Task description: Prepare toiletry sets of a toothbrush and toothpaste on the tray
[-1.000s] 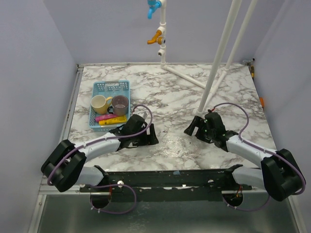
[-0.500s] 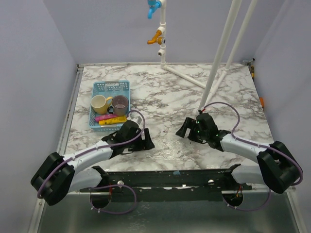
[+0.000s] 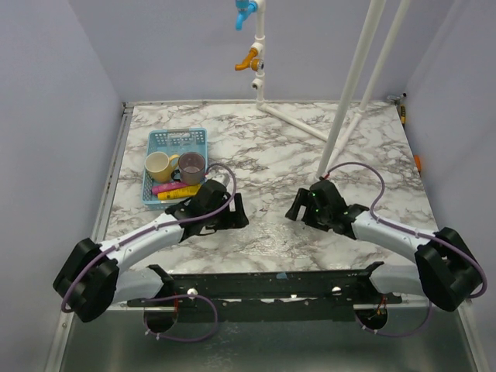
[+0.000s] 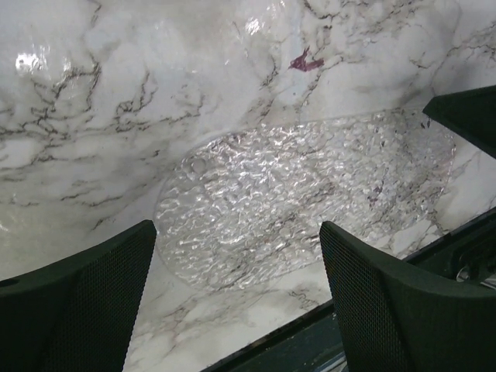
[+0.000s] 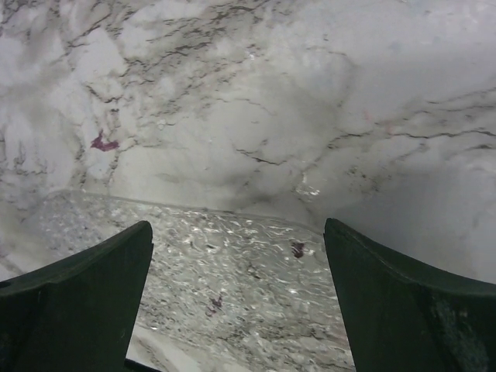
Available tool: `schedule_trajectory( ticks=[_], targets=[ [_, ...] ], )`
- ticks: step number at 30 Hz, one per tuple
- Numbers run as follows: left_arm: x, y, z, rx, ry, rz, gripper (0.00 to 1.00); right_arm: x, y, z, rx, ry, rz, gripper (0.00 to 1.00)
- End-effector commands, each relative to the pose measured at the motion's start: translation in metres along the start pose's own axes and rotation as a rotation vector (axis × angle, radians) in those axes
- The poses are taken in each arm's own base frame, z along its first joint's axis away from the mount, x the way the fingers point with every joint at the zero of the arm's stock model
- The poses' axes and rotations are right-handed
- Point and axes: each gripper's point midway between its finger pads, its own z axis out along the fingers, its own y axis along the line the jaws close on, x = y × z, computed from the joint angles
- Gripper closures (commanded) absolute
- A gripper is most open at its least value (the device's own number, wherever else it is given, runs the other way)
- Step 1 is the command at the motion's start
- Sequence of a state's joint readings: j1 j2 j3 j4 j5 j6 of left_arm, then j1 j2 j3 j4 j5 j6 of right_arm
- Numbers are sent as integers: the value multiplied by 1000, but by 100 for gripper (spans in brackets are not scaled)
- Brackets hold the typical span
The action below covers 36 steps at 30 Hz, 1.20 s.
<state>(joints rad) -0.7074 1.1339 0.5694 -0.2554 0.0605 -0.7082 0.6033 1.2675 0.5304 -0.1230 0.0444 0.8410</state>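
Your left gripper point(image 3: 239, 211) and right gripper point(image 3: 296, 206), jaws wide and empty, flank the tray point(image 3: 267, 226) at lower centre.

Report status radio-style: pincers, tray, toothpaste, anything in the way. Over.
Left pincer, right pincer open, empty, flanking tray. Tray bare. Pink toothpaste, yellow toothpaste in blue basket. Nothing blocking.

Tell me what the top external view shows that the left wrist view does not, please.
Only the top external view shows the blue basket, which holds a yellow mug, a purple cup, the pink toothpaste tube and the yellow toothpaste tube. Only the left wrist view shows the dimpled texture and rounded outline of the tray, with nothing on the part in view. Both show the marble table and the open left gripper. From above, the tray is only a faint sheen.
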Motion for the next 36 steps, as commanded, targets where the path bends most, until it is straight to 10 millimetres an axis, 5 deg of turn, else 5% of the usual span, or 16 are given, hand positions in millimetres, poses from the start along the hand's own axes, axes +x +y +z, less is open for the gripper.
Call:
schedule_trajectory(
  ticks=[1,12,36],
  targets=[
    [-15,-6,12,-26,1,54,13,6,-42,-15,193,0,-16,4],
    [-24,-12,37,-40,33,76,14,10,-59,-35,234,-41,28,0],
    [13,6,49,-33,117,45,16,21,-60,-29,216,-4,41,0]
  ],
)
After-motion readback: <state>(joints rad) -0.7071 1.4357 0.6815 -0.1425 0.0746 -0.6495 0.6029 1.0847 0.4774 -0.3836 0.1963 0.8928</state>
